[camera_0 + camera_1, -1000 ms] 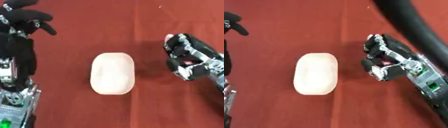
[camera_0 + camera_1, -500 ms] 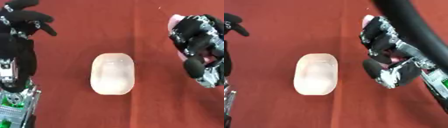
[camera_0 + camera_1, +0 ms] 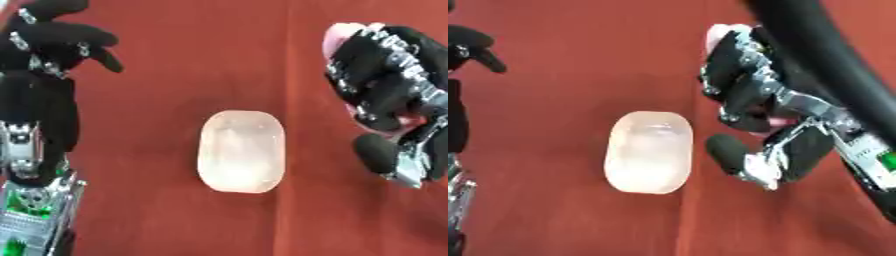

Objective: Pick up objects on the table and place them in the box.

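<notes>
A pale, rounded oblong object (image 3: 241, 151) lies alone in the middle of a dark red table (image 3: 219, 60). The right hand (image 3: 385, 95), near the table's right edge, has its fingers curled around a pink object (image 3: 337, 36) that shows above and below them. The left hand (image 3: 48, 45) hangs over the left edge, fingers loosely spread, holding nothing.
</notes>
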Available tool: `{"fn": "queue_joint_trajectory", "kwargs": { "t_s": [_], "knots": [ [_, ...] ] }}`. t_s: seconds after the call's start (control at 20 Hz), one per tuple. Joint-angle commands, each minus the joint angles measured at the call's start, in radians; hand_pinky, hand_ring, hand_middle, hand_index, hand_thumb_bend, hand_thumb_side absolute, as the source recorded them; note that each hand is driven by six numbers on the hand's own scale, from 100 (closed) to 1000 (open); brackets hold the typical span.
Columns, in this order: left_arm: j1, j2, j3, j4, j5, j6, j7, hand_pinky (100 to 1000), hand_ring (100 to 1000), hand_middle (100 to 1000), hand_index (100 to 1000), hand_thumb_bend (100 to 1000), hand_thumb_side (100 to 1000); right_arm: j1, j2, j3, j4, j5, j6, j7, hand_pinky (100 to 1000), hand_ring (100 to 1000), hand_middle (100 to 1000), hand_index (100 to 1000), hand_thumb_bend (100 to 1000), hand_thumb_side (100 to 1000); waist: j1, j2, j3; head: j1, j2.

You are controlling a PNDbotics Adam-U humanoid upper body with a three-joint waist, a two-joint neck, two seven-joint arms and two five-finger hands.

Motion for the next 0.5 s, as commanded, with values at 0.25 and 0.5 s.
{"fn": "queue_joint_trajectory", "kwargs": {
  "t_s": [0.25, 0.5],
  "knots": [
    [-0.043, -0.029, -0.009, -0.019, 0.013, -0.022, -0.021, 431, 617, 723, 697, 109, 815, -0.028, 0.031, 0.017, 0.097, 0.075, -0.035, -0.003, 100, 100, 100, 116, 100, 744, -0.033, -0.032, 0.050, 0.018, -0.040],
    [-0.054, -0.044, -0.015, -0.019, 0.017, -0.027, -0.027, 433, 617, 724, 698, 117, 813, -0.042, 0.057, 0.020, 0.169, 0.158, -0.051, 0.008, 100, 100, 100, 116, 100, 718, -0.056, -0.028, 0.079, 0.023, -0.043]
  ]
}}
